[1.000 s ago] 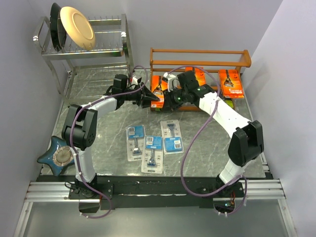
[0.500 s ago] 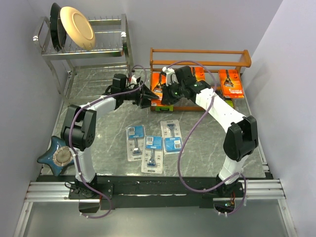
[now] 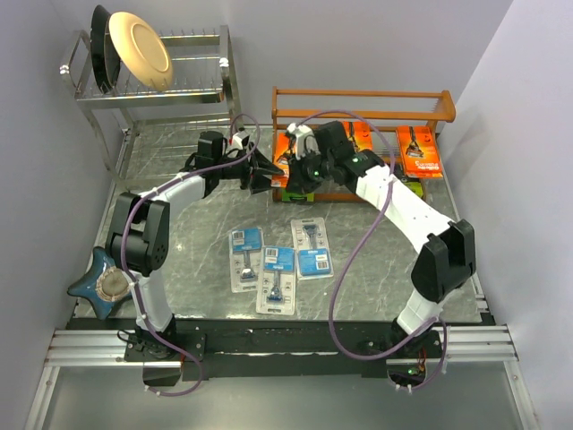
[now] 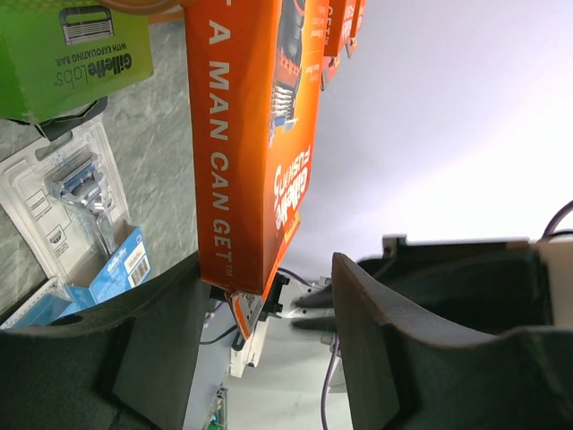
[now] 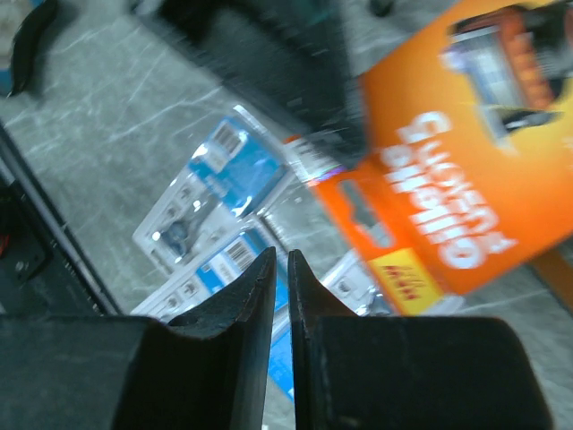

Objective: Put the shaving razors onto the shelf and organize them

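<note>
The flat orange razor pack [image 4: 246, 143] stands upright at the left end of the low reddish-brown wooden shelf [image 3: 363, 95], next to a lime-green box [image 4: 76, 49]. I think this is so its front faces out like two more orange packs [image 3: 419, 150].

The left gripper [image 4: 267, 264] reaches out well above the grey marbled tabletop [image 3: 206, 233], jaws wide and holding nothing, with the pack just beyond them. The right gripper [image 5: 279, 255] bends in from the other side, its pads almost together and empty as far as I see.

Three blue blister cards [image 3: 277, 269] lie flat near the middle.

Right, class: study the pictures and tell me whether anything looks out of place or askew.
Three blue blister cards lie loose on the table, at slightly differing angles, in front of the shelf, while the orange packs are already on it.
</note>
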### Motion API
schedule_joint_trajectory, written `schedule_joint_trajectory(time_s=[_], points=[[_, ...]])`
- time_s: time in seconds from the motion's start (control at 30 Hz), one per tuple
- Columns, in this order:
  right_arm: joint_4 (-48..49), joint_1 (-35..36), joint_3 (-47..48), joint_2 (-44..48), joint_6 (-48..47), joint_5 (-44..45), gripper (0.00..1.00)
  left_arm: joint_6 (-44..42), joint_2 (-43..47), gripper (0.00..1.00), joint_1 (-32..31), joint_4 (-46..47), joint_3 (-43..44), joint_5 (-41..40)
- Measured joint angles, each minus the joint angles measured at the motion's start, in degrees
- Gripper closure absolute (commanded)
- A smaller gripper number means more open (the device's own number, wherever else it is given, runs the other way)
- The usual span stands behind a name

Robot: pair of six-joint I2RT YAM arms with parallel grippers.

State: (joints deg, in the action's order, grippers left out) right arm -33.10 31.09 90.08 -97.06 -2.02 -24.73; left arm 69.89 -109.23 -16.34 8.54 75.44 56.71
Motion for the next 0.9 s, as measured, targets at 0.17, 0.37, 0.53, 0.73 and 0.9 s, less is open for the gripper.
schedule_joint_trajectory(time_s=[0.17,0.37,0.53,0.73,0.9], points=[[-0.42,2.36,-2.01,0.59,-0.35,-0.11,0.85,0.02,0.0,0.38,0.0,-0.02,-0.22,-0.02],[-1.33,2.62,-1.92,-0.37,-1.42,2.6,0.9,0.13,0.0,0.38,-0.04,0.17,-0.24,-0.02],[-2.54,2.49,-1.92,-1.75,-2.36,5.73,0.93,0.57,0.0,0.38,-0.04,0.26,-0.24,-0.02],[-2.95,2.16,-1.14,-3.54,-2.4,8.46,0.97,0.87,0.0,0.37,-0.04,0.24,-0.22,-0.02],[-3.13,1.46,1.62,-5.53,-2.34,9.68,0.97,0.87,0.0,0.37,-0.04,0.26,-0.22,-0.04]])
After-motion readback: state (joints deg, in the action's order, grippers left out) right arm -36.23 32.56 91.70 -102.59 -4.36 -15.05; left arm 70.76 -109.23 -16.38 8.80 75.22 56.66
